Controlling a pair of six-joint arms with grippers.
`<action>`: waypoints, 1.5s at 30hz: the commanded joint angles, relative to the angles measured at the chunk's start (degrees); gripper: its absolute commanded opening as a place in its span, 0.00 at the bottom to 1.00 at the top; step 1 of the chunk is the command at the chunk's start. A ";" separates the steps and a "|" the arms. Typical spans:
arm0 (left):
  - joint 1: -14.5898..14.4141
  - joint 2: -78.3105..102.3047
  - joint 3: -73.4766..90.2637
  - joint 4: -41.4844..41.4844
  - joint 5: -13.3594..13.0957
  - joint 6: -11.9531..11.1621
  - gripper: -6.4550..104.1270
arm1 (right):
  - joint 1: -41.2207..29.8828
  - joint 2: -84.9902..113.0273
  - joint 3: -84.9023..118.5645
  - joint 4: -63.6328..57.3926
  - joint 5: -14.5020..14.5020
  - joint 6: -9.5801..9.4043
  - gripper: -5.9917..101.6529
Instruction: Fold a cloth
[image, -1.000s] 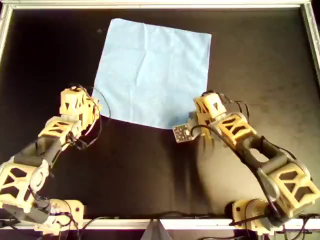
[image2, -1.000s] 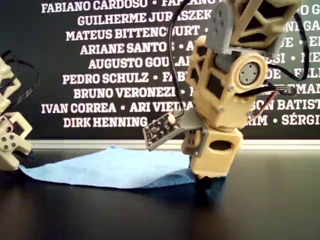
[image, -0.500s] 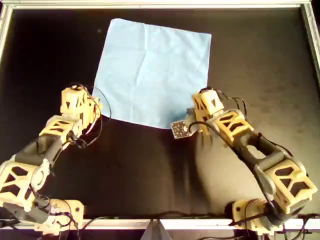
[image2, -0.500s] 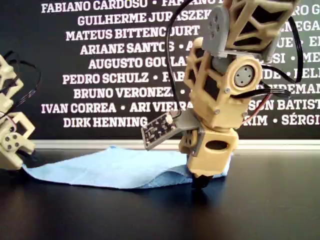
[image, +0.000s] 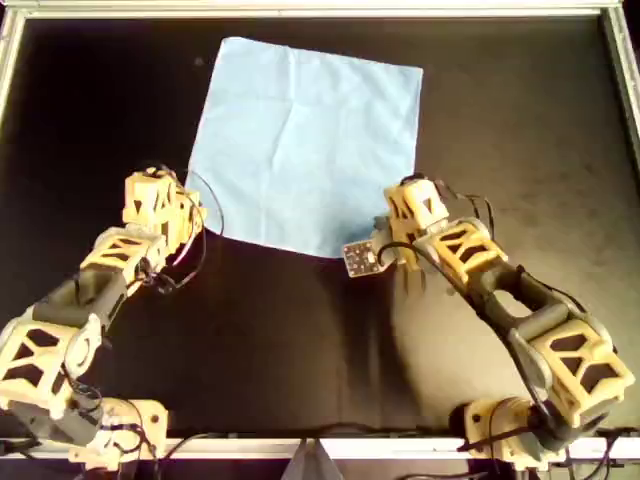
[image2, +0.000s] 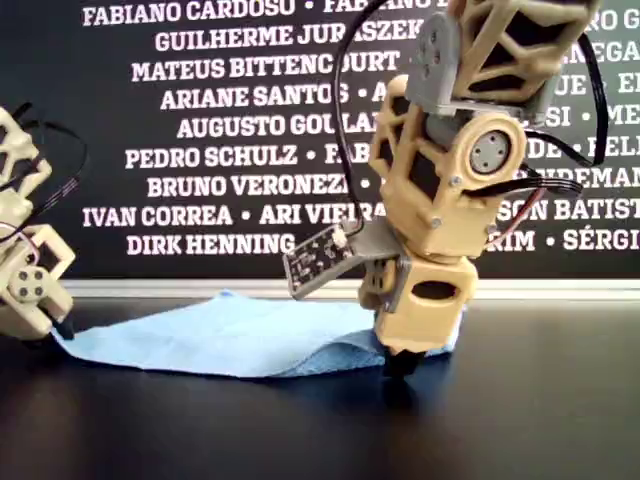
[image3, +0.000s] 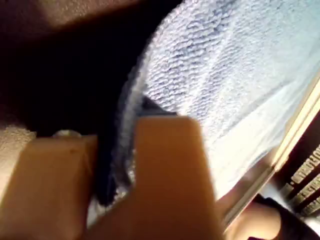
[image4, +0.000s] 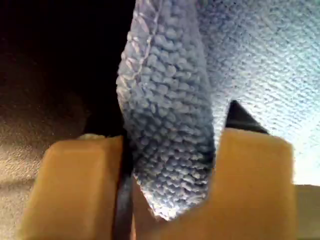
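Overhead, the cloth (image: 305, 145) lies flat on the black table (image: 300, 340); left gripper (image: 178, 212) and right gripper (image: 400, 228) sit at its near corners. Exterior: that edge barely lifts (lift evenly, together). Both wrist views show jaws clamped on fabric. Nothing blocks the far edge.

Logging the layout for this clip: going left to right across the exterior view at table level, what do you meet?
Left gripper at one corner of the cloth → light blue cloth lying on the black table → small circuit board sticking out from the right arm → right gripper on the cloth's other near corner.
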 joint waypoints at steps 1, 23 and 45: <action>-1.85 1.05 -1.05 0.26 0.53 -0.35 0.09 | 0.26 1.58 -1.49 -1.76 -0.18 0.35 0.44; -2.46 2.64 3.52 1.32 0.53 -0.44 0.04 | -7.12 2.55 -0.18 -1.58 -0.18 -0.62 0.07; -7.65 23.47 25.22 1.32 0.62 0.18 0.04 | -8.09 22.94 18.11 -0.88 -0.26 -0.62 0.07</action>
